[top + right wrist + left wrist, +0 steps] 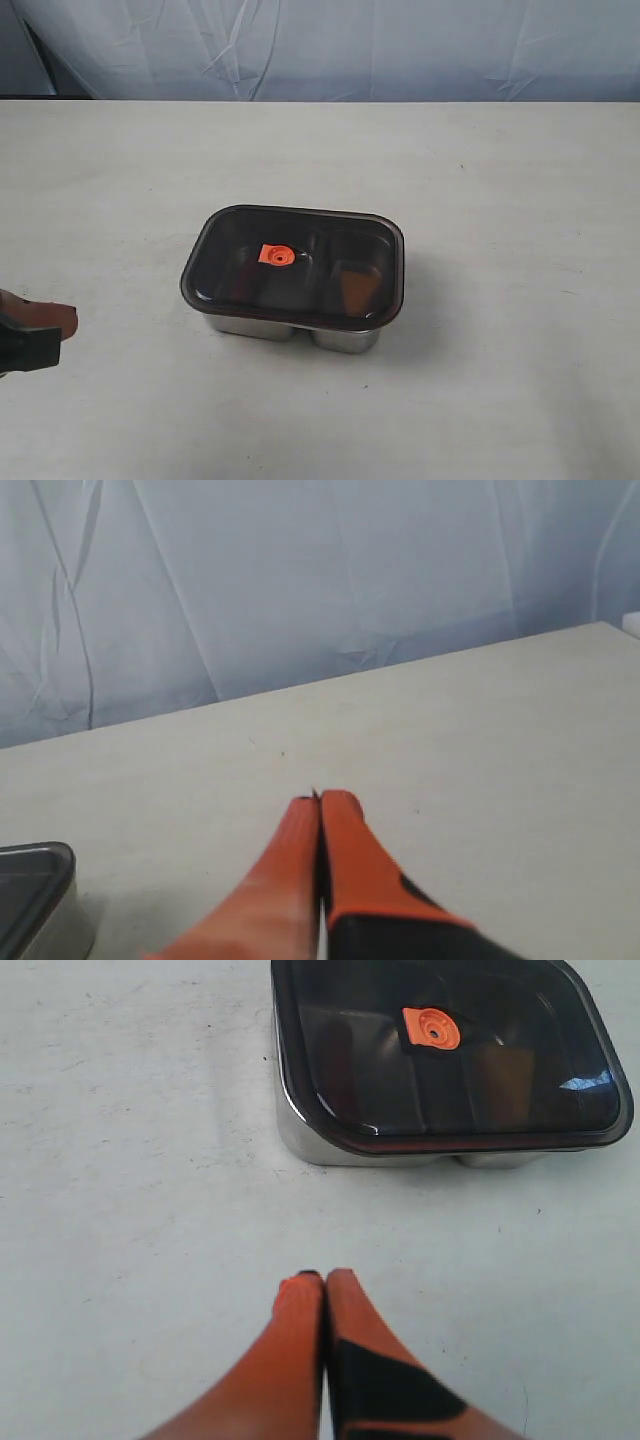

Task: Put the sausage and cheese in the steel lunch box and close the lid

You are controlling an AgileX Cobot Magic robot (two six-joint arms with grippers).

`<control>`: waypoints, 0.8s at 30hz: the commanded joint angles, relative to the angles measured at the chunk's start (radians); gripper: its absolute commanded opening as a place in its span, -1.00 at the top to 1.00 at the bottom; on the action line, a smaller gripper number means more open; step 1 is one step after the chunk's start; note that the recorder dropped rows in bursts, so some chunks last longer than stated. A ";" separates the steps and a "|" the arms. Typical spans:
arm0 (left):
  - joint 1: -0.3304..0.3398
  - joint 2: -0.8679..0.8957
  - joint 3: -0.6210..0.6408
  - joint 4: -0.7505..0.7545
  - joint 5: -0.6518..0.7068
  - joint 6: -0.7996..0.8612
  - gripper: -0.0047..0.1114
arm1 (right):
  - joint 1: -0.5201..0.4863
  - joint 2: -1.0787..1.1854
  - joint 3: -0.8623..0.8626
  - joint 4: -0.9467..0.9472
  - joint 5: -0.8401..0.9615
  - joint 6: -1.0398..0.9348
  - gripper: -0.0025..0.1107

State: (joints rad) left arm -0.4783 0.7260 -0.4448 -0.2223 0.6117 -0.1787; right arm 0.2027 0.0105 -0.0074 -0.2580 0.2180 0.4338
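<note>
The table [500, 180] carries the steel lunch box [345, 338] at frame centre. The lid [230, 250] is seated on the box, enclosing the contents. The cheese [358, 287] shows dimly at its right; the sausage is indistinct. The left gripper [322, 1278] and right gripper [318, 800] are fully closed, empty, standing clear. No legible markings.

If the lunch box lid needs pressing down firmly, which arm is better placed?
Left, probably. The left claw, shut, points straight at the lid; the right claw faces the backdrop, with only a corner of the steel lunch box at its view's edge.
</note>
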 commanded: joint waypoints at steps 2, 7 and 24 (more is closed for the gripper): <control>-0.003 -0.004 0.005 0.008 -0.013 -0.001 0.92 | -0.005 -0.011 0.007 -0.001 0.089 -0.025 0.97; -0.003 -0.004 0.005 0.008 -0.013 -0.001 0.92 | -0.005 -0.011 0.007 0.070 0.089 -0.225 0.97; -0.003 -0.004 0.005 0.008 -0.013 -0.001 0.92 | -0.005 -0.011 0.007 0.233 0.081 -0.415 0.97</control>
State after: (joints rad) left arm -0.4783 0.7260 -0.4448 -0.2207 0.6117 -0.1787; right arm 0.2027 0.0077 -0.0074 -0.0835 0.3100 0.0318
